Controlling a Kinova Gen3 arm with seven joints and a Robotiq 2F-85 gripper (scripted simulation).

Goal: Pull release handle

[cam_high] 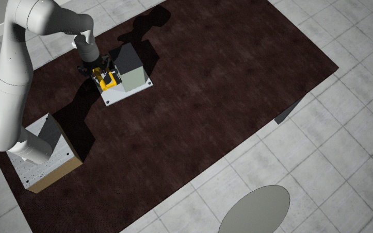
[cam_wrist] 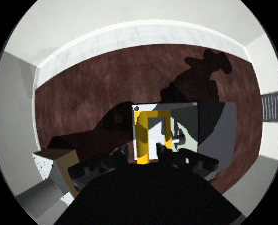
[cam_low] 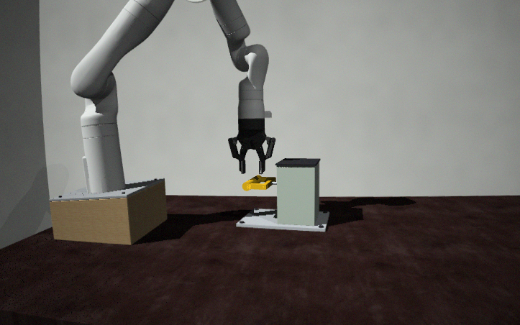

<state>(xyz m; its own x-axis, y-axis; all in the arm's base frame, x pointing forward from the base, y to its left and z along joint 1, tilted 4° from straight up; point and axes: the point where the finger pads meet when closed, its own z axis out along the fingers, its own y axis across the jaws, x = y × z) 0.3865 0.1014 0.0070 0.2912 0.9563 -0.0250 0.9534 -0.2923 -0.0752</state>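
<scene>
The yellow release handle [cam_high: 103,86] [cam_low: 247,185] [cam_wrist: 142,134] is a U-shaped frame with a thick grip bar on its outer side. It sticks out level from the pale green box [cam_high: 134,79] [cam_low: 297,195], which has a dark top. A short grey rod shows between handle and box in the exterior view. My gripper [cam_low: 252,171] [cam_wrist: 142,149] is partly open and empty, pointing down. Its fingertips are a little above the handle, with a small gap visible in the exterior view. In the wrist view the grip bar lies between the two fingers. The finger nearer the box is over the handle's opening.
The box stands on a light base plate [cam_high: 109,97] [cam_low: 290,229] with dark bolts, on the dark red-brown table [cam_high: 196,86] [cam_low: 254,274]. The box's top [cam_high: 127,59] [cam_low: 297,162] rises above the handle, close beside my fingers. My arm's wooden base block [cam_high: 59,175] [cam_low: 90,221] stands at the left.
</scene>
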